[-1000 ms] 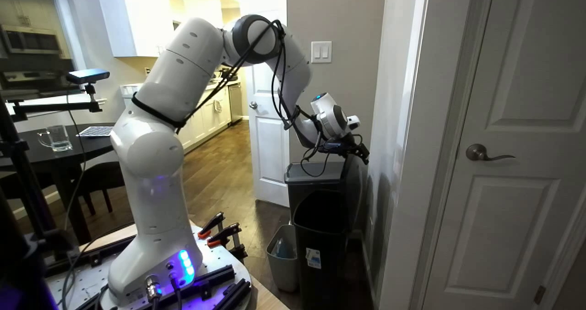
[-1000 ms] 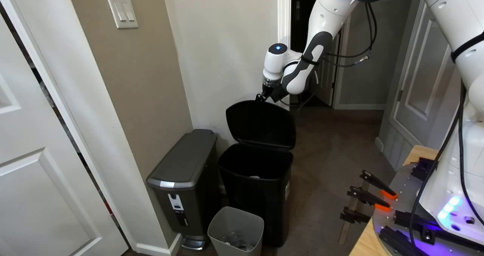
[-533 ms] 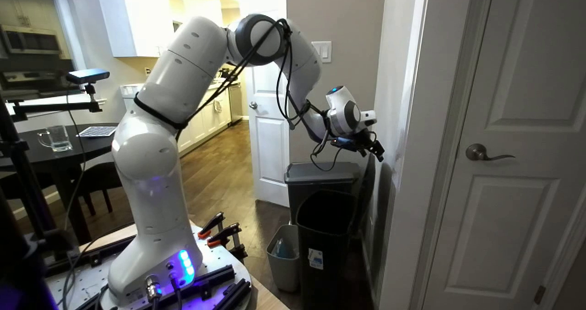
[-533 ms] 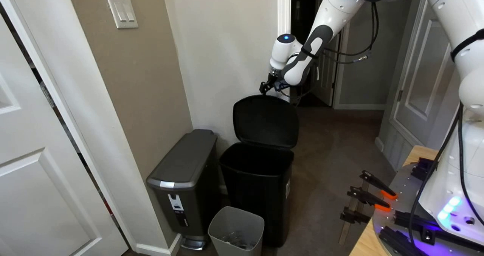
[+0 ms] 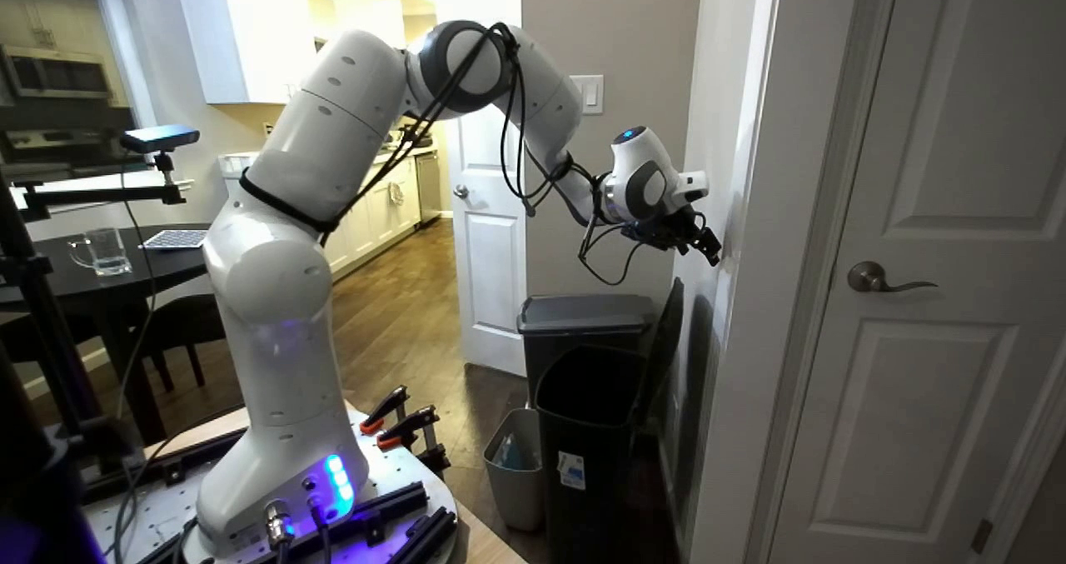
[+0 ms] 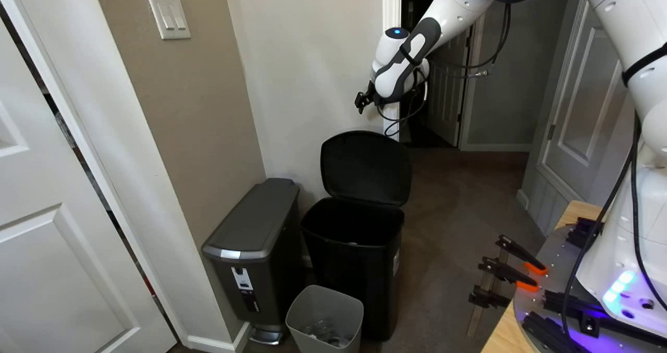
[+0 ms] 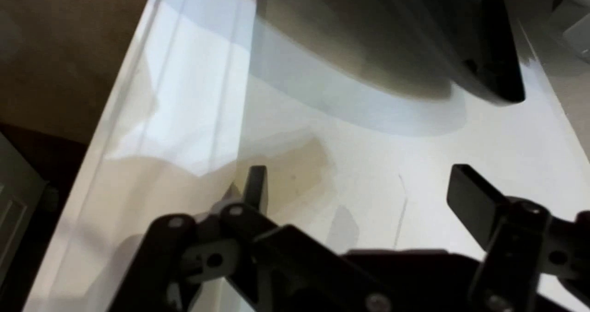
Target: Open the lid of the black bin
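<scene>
The black bin (image 5: 600,497) stands open in both exterior views, and its front also shows here (image 6: 349,275). Its lid (image 6: 366,166) stands raised at the back of the bin, tilted back toward the wall, and shows nearly edge-on in an exterior view (image 5: 664,339). In the wrist view the lid's dark edge (image 7: 500,58) shows at the upper right. My gripper (image 6: 360,104) is above the lid's top edge and apart from it, close to the wall (image 5: 714,256). In the wrist view the gripper (image 7: 359,185) is open, with nothing between its fingers.
A dark grey step bin (image 6: 250,222) with a shut lid stands beside the black bin. A small grey wastebasket (image 6: 318,337) stands in front of them. The pale wall (image 6: 312,71) rises behind the lid and close to my gripper. Clamps (image 6: 505,269) sit at the robot's table edge.
The lid swung further back toward the wall, then stayed there. My gripper moved from the lid's top edge up and toward the wall, away from the lid.
</scene>
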Tool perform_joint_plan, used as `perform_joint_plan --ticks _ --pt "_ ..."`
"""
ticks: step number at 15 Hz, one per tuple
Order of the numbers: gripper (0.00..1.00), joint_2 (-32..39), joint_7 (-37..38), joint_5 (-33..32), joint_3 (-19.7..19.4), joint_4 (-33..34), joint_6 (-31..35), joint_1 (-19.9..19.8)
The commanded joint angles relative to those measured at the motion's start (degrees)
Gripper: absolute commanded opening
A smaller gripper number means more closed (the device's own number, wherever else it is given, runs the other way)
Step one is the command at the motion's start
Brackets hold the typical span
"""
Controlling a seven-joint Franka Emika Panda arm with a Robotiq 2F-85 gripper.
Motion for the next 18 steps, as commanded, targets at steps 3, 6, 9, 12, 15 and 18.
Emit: perform_joint_plan --ticks 3,6,9,12,15,18 --pt "1.00 -2.48 -8.86 10.72 3.00 -1.62 -0.74 -0.68" --pt "1.00 -3.16 -11.43 14.62 5.30 -2.02 -1.22 -1.08" --pt "1.00 -3.53 -13.10 17.86 7.77 -2.54 -1.61 -1.48" --pt "1.00 -3.94 -15.23 21.18 11.40 -3.56 -1.65 -2.70" --pt "1.00 -4.40 -19.12 24.59 16.51 -5.02 -2.24 -4.69" --pt "1.00 -1.61 -17.16 24.35 14.09 -2.13 -0.73 -1.80"
